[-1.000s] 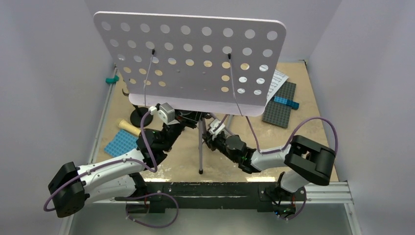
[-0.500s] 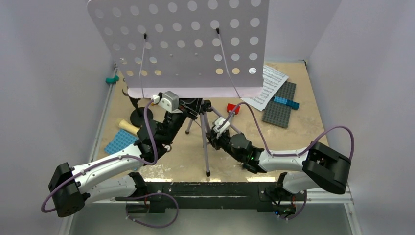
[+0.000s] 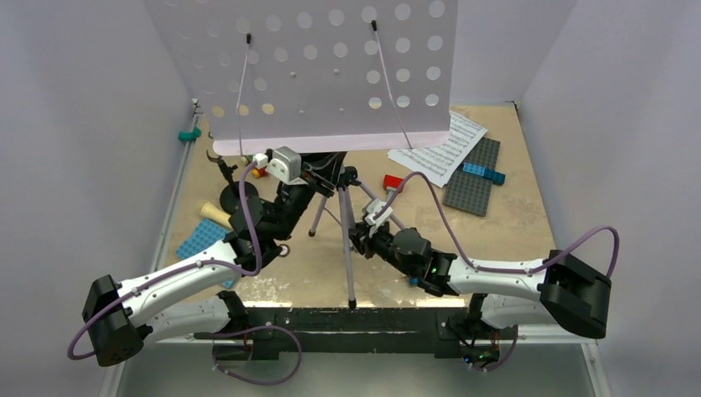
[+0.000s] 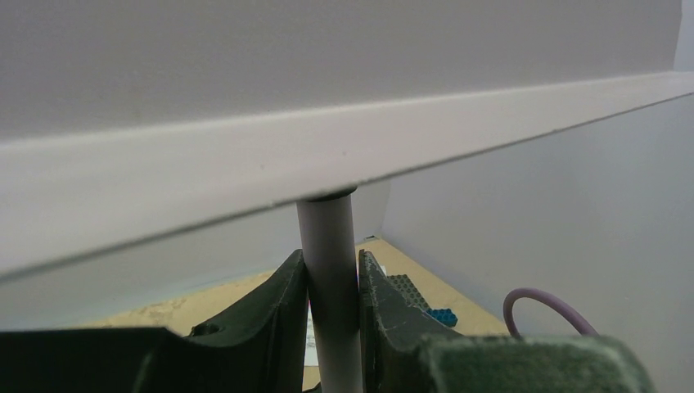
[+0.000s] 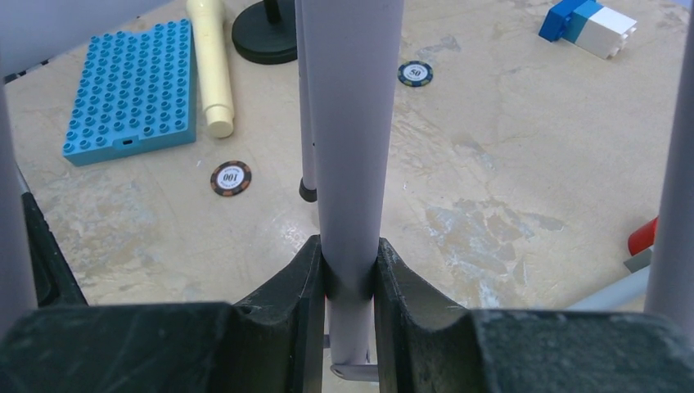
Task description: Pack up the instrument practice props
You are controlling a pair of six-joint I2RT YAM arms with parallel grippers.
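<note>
The lilac perforated music stand (image 3: 331,66) is upright, its desk high in the top view and its thin tripod legs (image 3: 350,273) spread below. My left gripper (image 3: 328,178) is shut on the stand's pole (image 4: 326,237) just under the desk's ledge. My right gripper (image 3: 361,240) is shut on the same pole (image 5: 352,123) lower down. The left gripper (image 4: 331,282) and right gripper (image 5: 350,266) each show the tube pinched between both fingers. White sheet-music pages (image 3: 442,149) lie at the back right. The cream microphone (image 5: 211,65) lies beside the black round-base mic stand (image 5: 263,37).
A blue studded baseplate (image 5: 131,90) lies left of the microphone. A grey baseplate (image 3: 473,186) carrying a blue brick (image 3: 484,171) sits at the right, with a red-headed toy hammer near the tripod. Two poker chips (image 5: 231,177) lie on the table. Walls enclose three sides.
The stand has risen a little, uncovering more of the sheet music. Both arms followed the pole; the right arm stretched out low.
</note>
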